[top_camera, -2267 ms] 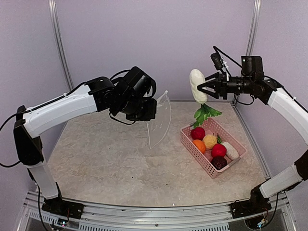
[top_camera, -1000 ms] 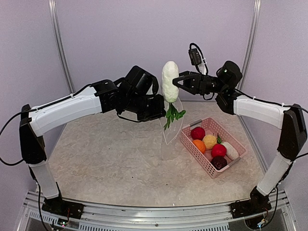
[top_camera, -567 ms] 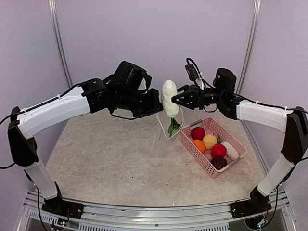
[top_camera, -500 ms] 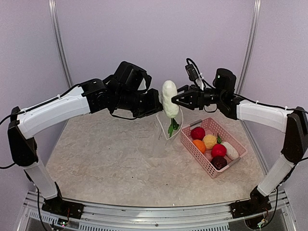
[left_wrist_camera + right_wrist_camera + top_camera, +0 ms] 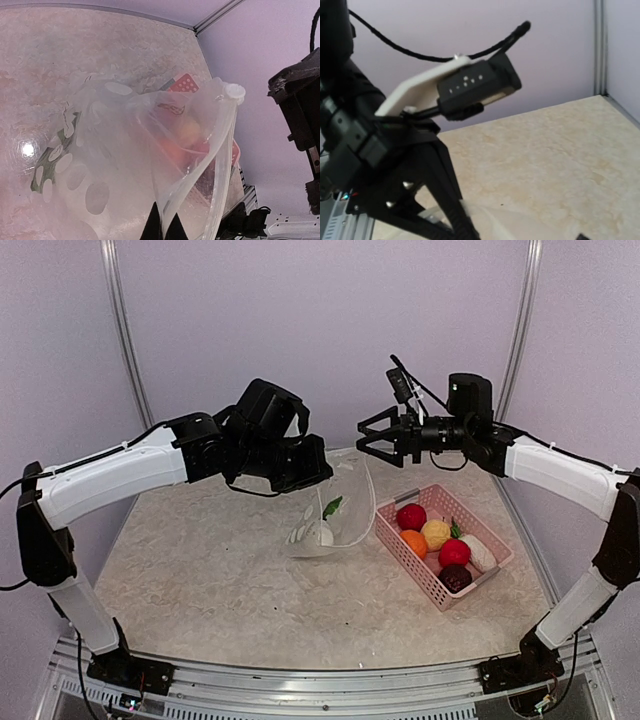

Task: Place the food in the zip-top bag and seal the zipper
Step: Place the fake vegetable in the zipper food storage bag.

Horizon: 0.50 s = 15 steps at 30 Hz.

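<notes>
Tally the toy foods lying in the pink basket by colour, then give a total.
red balls: 2
yellow ball: 1
orange ball: 1
white piece: 1
dark purple ball: 1
Total in the pink basket: 6

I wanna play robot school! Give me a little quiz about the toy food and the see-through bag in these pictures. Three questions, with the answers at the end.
1. Count: how many red balls lie in the pink basket?
2. Pick one: where is the green leaf? A) in the pink basket. B) inside the zip-top bag. C) flat on the table.
3. True or false: the right gripper is clamped on a white piece of food.

Key: 1) two. 2) B. 3) false, because its jaws stand open with nothing between them.
</notes>
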Each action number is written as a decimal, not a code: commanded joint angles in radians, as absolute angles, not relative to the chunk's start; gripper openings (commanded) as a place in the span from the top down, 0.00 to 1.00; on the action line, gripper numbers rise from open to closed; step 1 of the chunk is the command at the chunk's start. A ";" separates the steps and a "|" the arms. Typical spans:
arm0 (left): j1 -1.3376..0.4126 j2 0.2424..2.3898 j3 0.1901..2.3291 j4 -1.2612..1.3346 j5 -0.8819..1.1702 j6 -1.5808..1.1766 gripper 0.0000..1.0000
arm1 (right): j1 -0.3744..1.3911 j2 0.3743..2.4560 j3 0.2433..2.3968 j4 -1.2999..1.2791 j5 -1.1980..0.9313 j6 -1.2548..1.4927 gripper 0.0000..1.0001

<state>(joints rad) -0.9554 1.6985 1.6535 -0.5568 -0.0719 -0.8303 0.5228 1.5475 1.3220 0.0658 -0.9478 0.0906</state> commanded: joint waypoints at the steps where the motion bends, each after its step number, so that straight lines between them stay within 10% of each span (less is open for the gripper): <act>1: -0.933 1.675 1.650 -0.573 -0.092 -0.796 1.00 | 0.531 1.489 1.411 -0.139 -0.875 -0.025 0.22; 15: -0.920 1.555 1.707 -1.026 -0.369 -0.568 1.00 | 0.314 1.357 1.303 -0.498 -0.635 -0.244 0.31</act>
<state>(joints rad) -0.9306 1.6558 1.6726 -0.8421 -0.2306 -0.6579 0.3866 1.3663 1.3663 -0.3347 -0.7555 -0.1608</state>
